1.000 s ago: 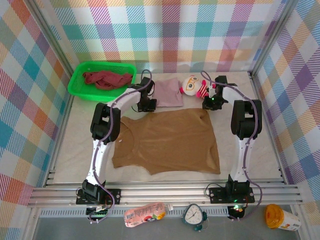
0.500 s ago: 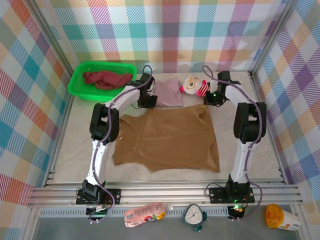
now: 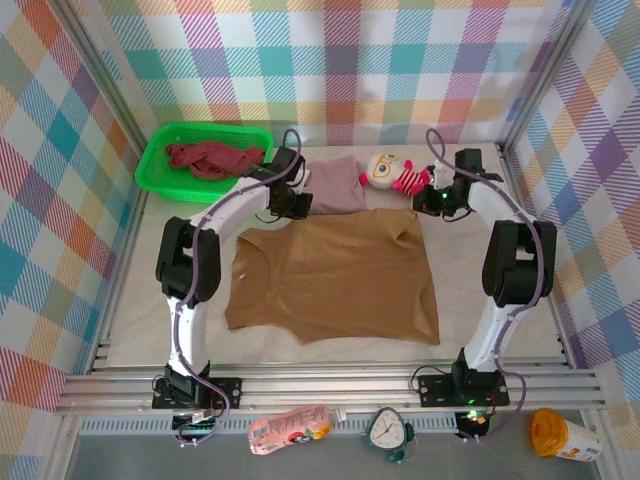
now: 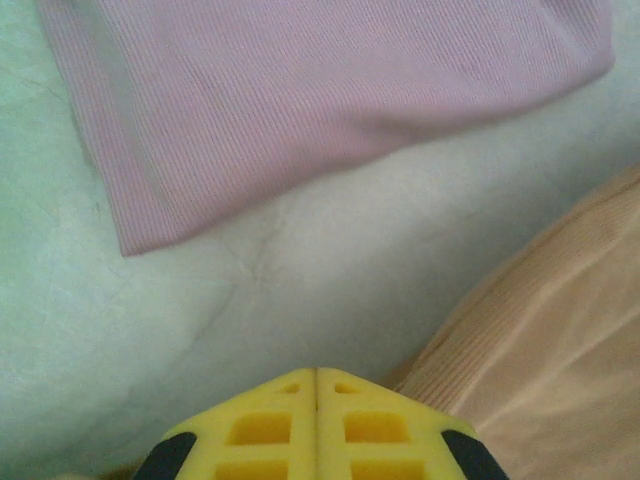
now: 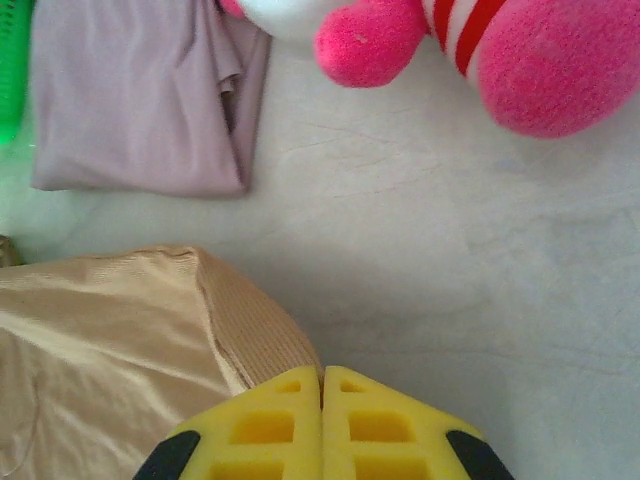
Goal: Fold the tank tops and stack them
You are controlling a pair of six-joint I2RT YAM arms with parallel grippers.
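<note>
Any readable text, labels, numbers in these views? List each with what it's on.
No text can be read.
Pouch: print too blurred to read.
Clock: dial marks too small.
Bottle: label too small.

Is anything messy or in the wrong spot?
Yes. The maroon top lies crumpled in the basket, not folded. A plush toy sits among the clothes, right beside the folded pink top. The tan top lies spread flat, but its far right corner is bunched up.
</note>
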